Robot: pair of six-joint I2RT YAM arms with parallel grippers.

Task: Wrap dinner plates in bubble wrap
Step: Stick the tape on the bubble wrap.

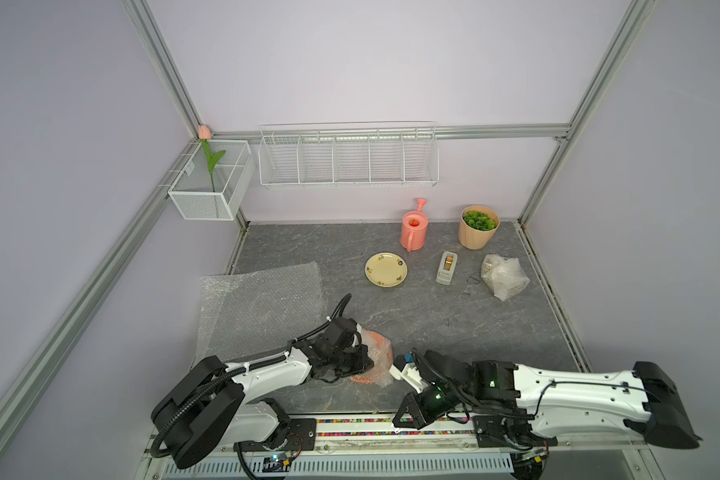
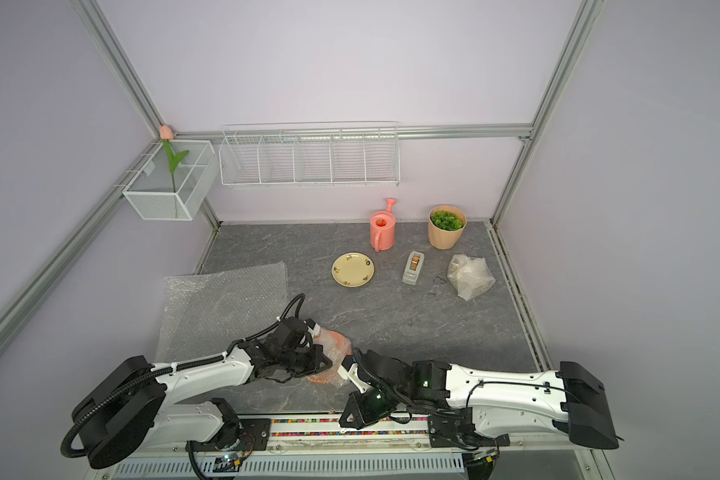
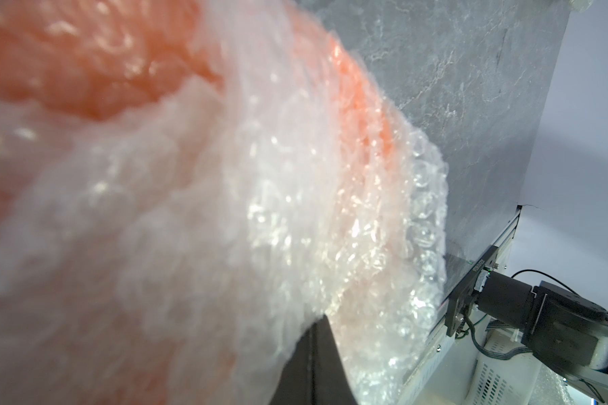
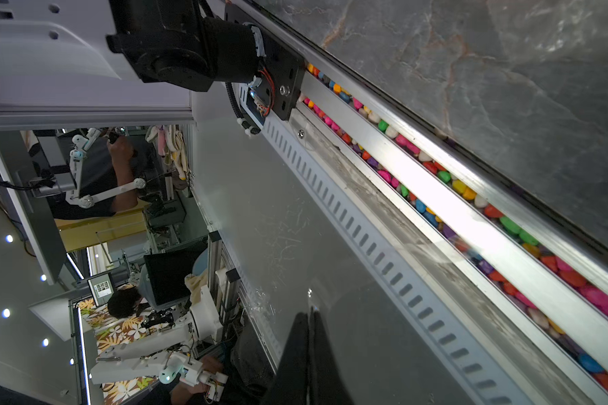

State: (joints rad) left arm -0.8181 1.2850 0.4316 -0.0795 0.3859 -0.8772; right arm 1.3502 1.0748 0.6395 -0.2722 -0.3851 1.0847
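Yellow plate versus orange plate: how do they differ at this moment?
The yellow plate lies bare; the orange plate is bundled in bubble wrap. The yellow plate sits toward the back by the watering can; the orange plate is near the front, at the left gripper. Both look round.

Both top views look down from high above my base, sharing the whole table (image 1: pixel 433 316) up to the back wall (image 1: pixel 371 75). My left wrist camera sits right against the bubble wrap (image 3: pixel 295 210); my right wrist camera faces off the table's front rail (image 4: pixel 471 217).
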